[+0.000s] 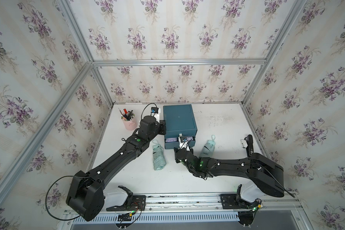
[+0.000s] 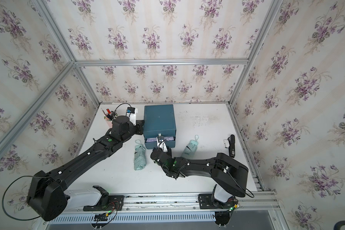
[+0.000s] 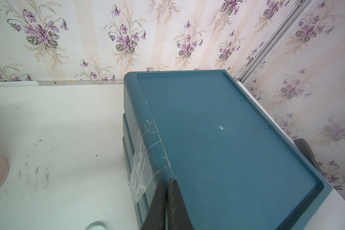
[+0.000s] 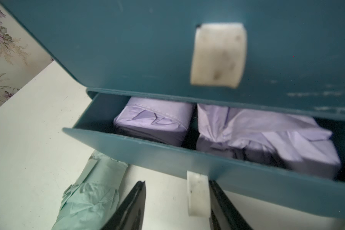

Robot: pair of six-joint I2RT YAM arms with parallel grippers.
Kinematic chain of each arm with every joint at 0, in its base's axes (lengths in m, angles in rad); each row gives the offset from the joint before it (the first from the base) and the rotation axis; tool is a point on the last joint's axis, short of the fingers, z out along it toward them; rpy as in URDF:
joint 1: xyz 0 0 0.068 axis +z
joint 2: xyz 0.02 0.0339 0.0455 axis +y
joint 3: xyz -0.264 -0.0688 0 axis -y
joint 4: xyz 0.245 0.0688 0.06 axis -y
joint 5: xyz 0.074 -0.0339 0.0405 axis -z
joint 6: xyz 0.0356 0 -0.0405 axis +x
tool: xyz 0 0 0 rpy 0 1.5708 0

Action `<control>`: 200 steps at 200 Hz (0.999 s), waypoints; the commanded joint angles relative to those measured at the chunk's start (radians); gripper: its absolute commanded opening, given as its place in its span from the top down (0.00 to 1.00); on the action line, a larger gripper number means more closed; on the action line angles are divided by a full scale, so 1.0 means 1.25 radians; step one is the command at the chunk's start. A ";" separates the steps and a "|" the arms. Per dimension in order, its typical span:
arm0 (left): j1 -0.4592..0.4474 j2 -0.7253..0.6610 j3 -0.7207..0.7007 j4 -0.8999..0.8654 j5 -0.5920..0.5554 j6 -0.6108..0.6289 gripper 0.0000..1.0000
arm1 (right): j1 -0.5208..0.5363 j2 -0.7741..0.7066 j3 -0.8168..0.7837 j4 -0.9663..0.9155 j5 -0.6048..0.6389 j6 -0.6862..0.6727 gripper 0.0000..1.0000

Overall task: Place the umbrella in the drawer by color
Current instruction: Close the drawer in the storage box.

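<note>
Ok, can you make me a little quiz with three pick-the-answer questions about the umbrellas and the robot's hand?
1. Where are the purple umbrellas?
A) held up in the air
B) inside the open drawer
C) on the floor

2. How many mint-green umbrellas lie on the table?
A) two
B) one
C) four

3. What is the right gripper doing?
A) shut on an umbrella
B) shut on nothing
C) open, at the drawer's white tab

Answers:
1 B: both lie side by side in the pulled-out drawer.
2 A: one lies on each side of the drawer front, the second here.
3 C: its fingers stand apart and pinch nothing.
</note>
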 commanded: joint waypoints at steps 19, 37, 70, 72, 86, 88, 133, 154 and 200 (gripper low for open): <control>-0.010 0.018 -0.022 -0.432 0.122 0.018 0.96 | -0.027 0.030 0.005 0.104 0.006 -0.057 0.45; -0.010 0.013 -0.023 -0.436 0.122 0.020 0.95 | -0.035 0.046 0.013 0.115 0.009 -0.072 0.45; -0.010 0.002 -0.027 -0.442 0.119 0.019 0.95 | -0.041 0.062 0.040 0.089 0.003 -0.078 0.45; -0.010 0.002 -0.027 -0.442 0.120 0.019 0.95 | -0.042 0.062 0.042 0.087 0.001 -0.078 0.45; -0.010 -0.003 -0.030 -0.445 0.119 0.014 0.94 | -0.044 0.057 0.046 0.076 -0.009 -0.073 0.45; -0.010 -0.004 -0.030 -0.446 0.116 0.013 0.94 | -0.044 0.056 0.046 0.074 -0.013 -0.073 0.45; -0.008 -0.045 0.010 -0.500 0.029 -0.041 0.60 | -0.006 -0.096 -0.039 0.025 -0.005 -0.006 0.20; -0.004 -0.090 0.054 -0.531 -0.001 -0.056 0.56 | 0.013 -0.202 -0.065 -0.096 0.038 0.074 0.20; -0.003 -0.225 0.085 -0.458 -0.056 -0.078 0.33 | 0.019 -0.379 -0.097 -0.373 0.017 0.248 0.21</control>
